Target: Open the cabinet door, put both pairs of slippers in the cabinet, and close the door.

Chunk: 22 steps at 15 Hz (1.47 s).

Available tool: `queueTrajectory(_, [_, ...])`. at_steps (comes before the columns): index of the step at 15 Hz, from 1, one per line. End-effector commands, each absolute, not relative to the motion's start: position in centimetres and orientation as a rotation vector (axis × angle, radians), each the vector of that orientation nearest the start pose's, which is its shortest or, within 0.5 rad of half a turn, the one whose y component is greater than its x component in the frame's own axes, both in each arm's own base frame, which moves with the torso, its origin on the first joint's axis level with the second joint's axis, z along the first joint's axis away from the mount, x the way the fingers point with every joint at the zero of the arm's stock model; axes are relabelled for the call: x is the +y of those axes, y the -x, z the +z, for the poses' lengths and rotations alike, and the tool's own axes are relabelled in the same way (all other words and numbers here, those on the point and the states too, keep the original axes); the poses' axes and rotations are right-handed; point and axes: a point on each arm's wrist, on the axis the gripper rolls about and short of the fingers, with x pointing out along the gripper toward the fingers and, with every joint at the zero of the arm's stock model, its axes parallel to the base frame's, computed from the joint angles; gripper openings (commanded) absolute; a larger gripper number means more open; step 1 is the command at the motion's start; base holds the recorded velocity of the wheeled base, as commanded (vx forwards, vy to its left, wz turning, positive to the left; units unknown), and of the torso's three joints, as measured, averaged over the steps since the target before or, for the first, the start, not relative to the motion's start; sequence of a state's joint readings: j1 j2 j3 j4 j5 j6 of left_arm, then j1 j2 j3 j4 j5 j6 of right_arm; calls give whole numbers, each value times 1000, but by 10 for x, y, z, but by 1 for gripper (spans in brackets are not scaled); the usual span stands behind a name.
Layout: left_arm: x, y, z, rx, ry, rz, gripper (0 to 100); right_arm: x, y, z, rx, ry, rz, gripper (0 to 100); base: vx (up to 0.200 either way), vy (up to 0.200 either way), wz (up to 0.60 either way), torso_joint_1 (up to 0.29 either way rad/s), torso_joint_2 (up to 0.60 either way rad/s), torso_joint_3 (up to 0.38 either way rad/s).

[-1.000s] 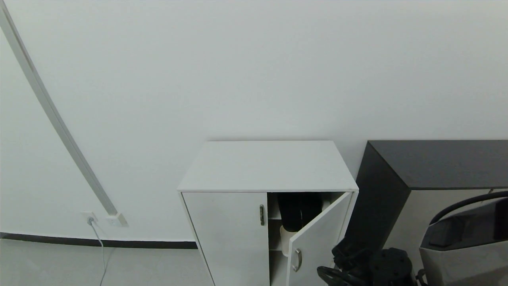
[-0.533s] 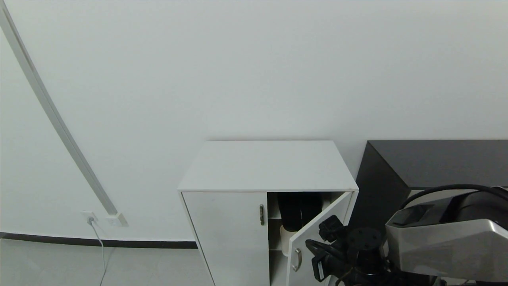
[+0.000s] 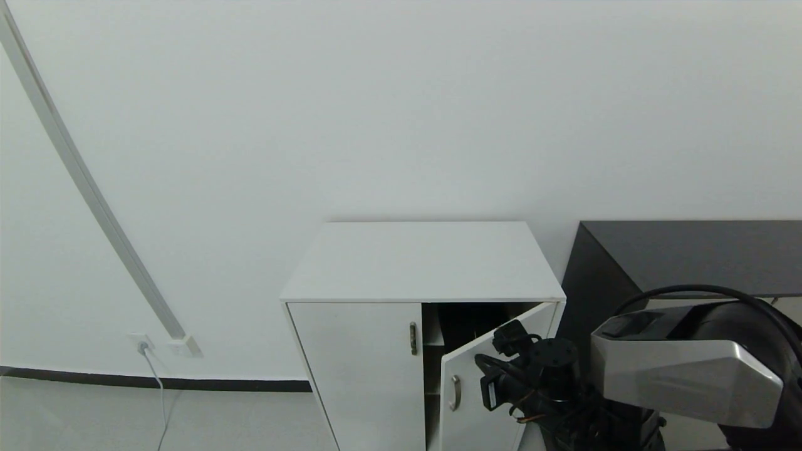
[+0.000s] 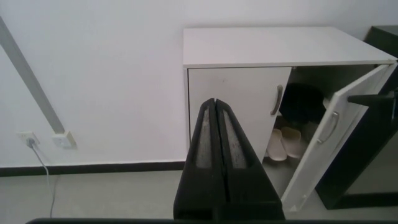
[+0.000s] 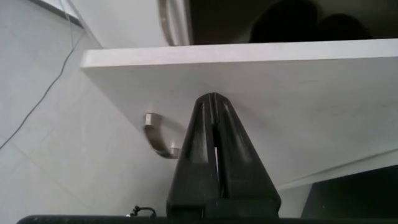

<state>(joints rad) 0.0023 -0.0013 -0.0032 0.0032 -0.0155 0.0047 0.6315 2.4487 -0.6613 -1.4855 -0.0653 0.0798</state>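
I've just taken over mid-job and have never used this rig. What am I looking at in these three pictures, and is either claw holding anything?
This is a two-armed robot on wheels. The wide picture comes from a camera on its head, looking at a white two-door cabinet. The other two come from cameras on the wrists, each looking along that arm's claw. The left claw is shut and empty, well back from the cabinet. The right claw is shut and empty too, its tips up against the outer face of the half-open right door, near the curved metal handle. Inside, the left wrist picture shows a pale pair of slippers, with a dark rounded shape above them that I cannot identify.
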Motion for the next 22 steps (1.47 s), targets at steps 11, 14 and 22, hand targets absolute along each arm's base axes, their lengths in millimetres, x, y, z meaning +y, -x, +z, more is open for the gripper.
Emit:
queueTrajectory(11, [0,23,76,0,-5,-12,0,233,-336,-8,254,11,530,0,0,0,0,0,0,0])
queueTrajectory(14, [0,23,76,0,-5,-12,0,236,-341,-7,268,18,529,0,0,0,0,0,0,0])
queueTrajectory(22, [0,23,76,0,-5,-12,0,234,-360,-5,253,9,501,0,0,0,0,0,0,0])
